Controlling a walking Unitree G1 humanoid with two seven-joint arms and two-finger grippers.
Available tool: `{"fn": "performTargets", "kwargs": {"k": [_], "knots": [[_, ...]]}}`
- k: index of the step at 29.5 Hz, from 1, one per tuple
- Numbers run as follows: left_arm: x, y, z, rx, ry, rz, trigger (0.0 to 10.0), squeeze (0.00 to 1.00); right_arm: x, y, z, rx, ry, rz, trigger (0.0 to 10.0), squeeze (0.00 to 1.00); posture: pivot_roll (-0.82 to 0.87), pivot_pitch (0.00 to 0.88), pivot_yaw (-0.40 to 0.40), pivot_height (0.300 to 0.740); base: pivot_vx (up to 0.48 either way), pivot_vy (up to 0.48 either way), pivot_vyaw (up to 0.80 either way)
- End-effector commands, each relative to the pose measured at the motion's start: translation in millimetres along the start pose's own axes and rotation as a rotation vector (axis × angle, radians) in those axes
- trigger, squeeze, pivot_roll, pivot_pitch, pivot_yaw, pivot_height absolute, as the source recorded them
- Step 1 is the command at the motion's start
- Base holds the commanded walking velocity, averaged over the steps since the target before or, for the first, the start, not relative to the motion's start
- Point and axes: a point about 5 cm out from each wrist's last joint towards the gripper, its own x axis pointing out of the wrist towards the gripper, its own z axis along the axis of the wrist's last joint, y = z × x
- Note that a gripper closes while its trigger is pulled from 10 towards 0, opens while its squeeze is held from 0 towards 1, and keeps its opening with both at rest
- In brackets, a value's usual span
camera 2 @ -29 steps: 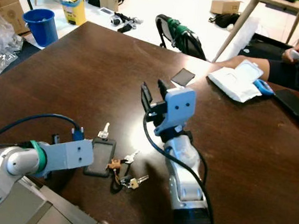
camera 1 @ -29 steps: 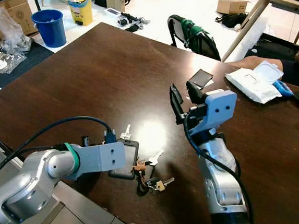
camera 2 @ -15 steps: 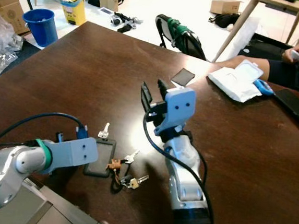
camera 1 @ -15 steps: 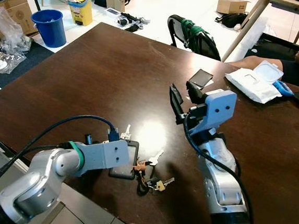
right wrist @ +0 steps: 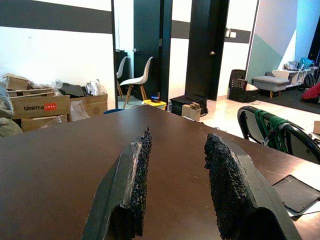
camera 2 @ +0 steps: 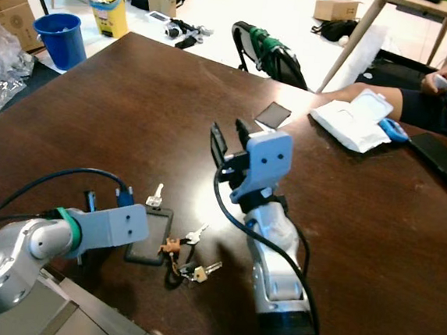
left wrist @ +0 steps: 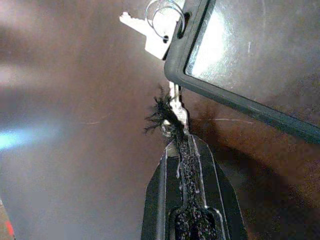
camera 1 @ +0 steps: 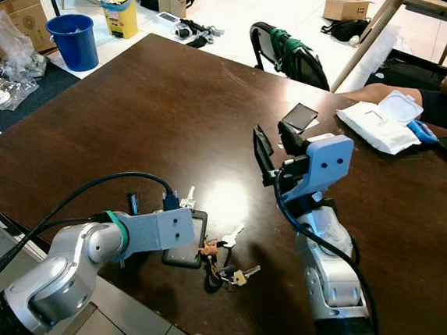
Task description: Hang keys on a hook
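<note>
Here the keys [camera 1: 223, 260] lie on the dark surface [camera 1: 158, 107], and the left end effector [left wrist: 176, 131], fingers pressed together, is clear of their ring beside the black card holder [left wrist: 240, 60]. The right end effector [right wrist: 175, 170] hangs raised, fingers parted and empty. Pickup seems under way; the bunch is still on the table, with no hook yet found.

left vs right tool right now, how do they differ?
Left tool: fingers shut together, low at the table, tips against the keys beside the black card holder. Right tool: fingers apart with nothing between them, raised above the table and pointing across it, away from the keys. Both have black fingers with rough padded faces.
</note>
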Motion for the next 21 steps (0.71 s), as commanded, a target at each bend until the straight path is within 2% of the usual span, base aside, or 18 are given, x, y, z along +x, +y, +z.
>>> {"fn": "performTargets", "kwargs": {"k": [1,2,4,8,9,11,12,14,15,16,17,18,19,20,21], "knots": [[0.0,-1.5,-6,-0.001,0.028,0.003,1.6,0.00,-1.3,1.5,-1,0.006,0.004,0.003,10.0,0.00,0.11,0.021,0.127,0.740,0.000,0.000,0.00],[0.0,-1.5,-6,-0.001,0.028,0.003,1.6,0.00,-1.3,1.5,-1,0.006,0.004,0.003,10.0,0.00,0.11,0.021,0.127,0.740,0.000,0.000,0.00],[-1.8,0.0,-8,-0.001,0.037,0.019,0.0,0.00,-1.3,1.4,-1,0.006,0.004,0.003,10.0,0.00,0.11,0.021,0.127,0.740,0.000,0.000,0.00],[-6.1,5.2,-8,-0.036,0.027,0.052,0.0,0.00,-1.2,1.2,-1,0.006,0.004,0.002,10.0,0.00,0.11,0.022,0.126,0.740,0.000,0.000,0.00],[-8.8,13.9,1,-0.160,-0.037,0.086,1.4,0.00,-1.0,1.0,-1,0.006,0.004,0.002,10.0,0.00,0.11,0.021,0.124,0.740,0.000,0.000,0.00],[-8.8,13.9,1,-0.160,-0.037,0.086,1.4,0.00,-1.0,1.0,-1,0.006,0.004,0.002,10.0,0.00,0.11,0.021,0.124,0.740,0.000,0.000,0.00],[-11.8,23.8,13,-0.294,-0.116,0.119,7.7,0.00,-0.7,1.0,-1,0.006,0.003,0.003,10.0,0.00,0.11,0.021,0.123,0.740,0.000,0.000,0.00],[-11.8,23.8,13,-0.294,-0.116,0.119,7.7,0.00,-0.7,1.0,-1,0.006,0.003,0.003,10.0,0.00,0.11,0.021,0.123,0.740,0.000,0.000,0.00],[-16.1,36.6,28,-0.452,-0.224,0.151,10.0,0.00,0.2,1.3,0,0.007,0.000,0.005,10.0,0.00,0.11,0.021,0.122,0.740,0.000,0.000,0.00],[-16.1,36.6,28,-0.452,-0.224,0.151,10.0,0.00,0.2,1.3,0,0.007,0.000,0.005,10.0,0.00,0.11,0.021,0.122,0.740,0.000,0.000,0.00],[-21.0,47.7,40,-0.579,-0.319,0.173,10.0,0.00,1.2,1.9,1,0.007,-0.004,0.007,10.0,0.00,0.11,0.021,0.122,0.740,0.000,0.000,0.00],[-21.0,47.7,40,-0.579,-0.319,0.173,10.0,0.00,1.2,1.9,1,0.007,-0.004,0.007,10.0,0.00,0.11,0.021,0.122,0.740,0.000,0.000,0.00],[-25.2,57.4,48,-0.668,-0.390,0.202,10.0,0.00,2.2,2.4,2,0.008,-0.008,0.009,10.0,0.00,0.11,0.021,0.120,0.740,0.000,0.000,0.00],[-25.2,57.4,48,-0.668,-0.390,0.202,10.0,0.00,2.2,2.4,2,0.008,-0.008,0.009,10.0,0.00,0.11,0.021,0.120,0.740,0.000,0.000,0.00],[-28.2,63.6,53,-0.733,-0.435,0.217,10.0,0.00,2.9,2.7,3,0.009,-0.011,0.011,10.0,0.00,0.11,0.022,0.120,0.740,0.000,0.000,0.00]]}}
